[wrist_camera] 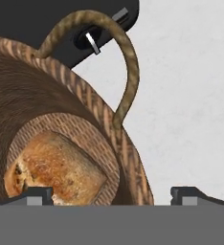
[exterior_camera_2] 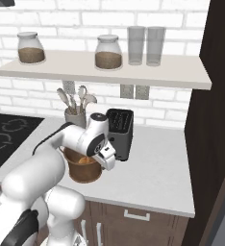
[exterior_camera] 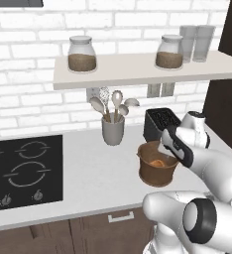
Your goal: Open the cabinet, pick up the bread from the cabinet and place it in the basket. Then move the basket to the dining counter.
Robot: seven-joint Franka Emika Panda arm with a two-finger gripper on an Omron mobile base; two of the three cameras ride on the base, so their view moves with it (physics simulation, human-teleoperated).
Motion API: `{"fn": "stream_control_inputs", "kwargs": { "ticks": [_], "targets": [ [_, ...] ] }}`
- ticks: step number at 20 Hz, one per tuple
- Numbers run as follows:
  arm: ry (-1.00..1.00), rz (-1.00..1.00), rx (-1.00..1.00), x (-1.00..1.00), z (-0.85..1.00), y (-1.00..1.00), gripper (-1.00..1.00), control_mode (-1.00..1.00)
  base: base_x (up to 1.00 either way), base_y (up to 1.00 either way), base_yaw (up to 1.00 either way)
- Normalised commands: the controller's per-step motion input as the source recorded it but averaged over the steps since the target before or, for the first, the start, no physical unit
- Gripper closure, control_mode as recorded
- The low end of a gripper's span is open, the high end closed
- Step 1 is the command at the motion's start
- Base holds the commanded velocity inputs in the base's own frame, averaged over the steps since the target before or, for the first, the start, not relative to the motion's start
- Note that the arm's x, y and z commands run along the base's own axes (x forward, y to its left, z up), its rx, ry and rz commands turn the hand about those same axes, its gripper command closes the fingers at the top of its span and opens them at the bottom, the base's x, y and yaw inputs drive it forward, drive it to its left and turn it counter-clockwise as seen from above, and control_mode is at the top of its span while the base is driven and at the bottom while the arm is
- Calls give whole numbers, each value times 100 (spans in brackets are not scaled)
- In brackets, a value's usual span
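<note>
The basket [exterior_camera: 157, 171] stood upright on the pale worktop [exterior_camera: 98, 173], its open mouth upward, just in front of the black toaster [exterior_camera_2: 120, 132] and near the grey utensil cup [exterior_camera: 113, 129]. The bread [wrist_camera: 54, 170] lay on the basket's woven floor; in the hand view its long axis ran from upper left to lower right. One loop handle [wrist_camera: 126, 62] stuck outward from the rim on the toaster side. The gripper [wrist_camera: 111, 196] hung over the basket's rim with its jaws spread wide and nothing between them, one fingertip [wrist_camera: 35, 195] above the bread, the other outside the wall.
</note>
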Motion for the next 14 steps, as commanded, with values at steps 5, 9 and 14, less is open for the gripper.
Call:
{"fn": "stream_control_inputs", "kwargs": {
  "ticks": [5,9,14],
  "targets": [
    [0,0,0,0,-20,2,100,-100,0,0,0],
    [0,0,0,0,-21,15,100,-100,0,0,0],
    [0,-5,0,-14,3,33,100,-100,0,0,0]
  ]
}}
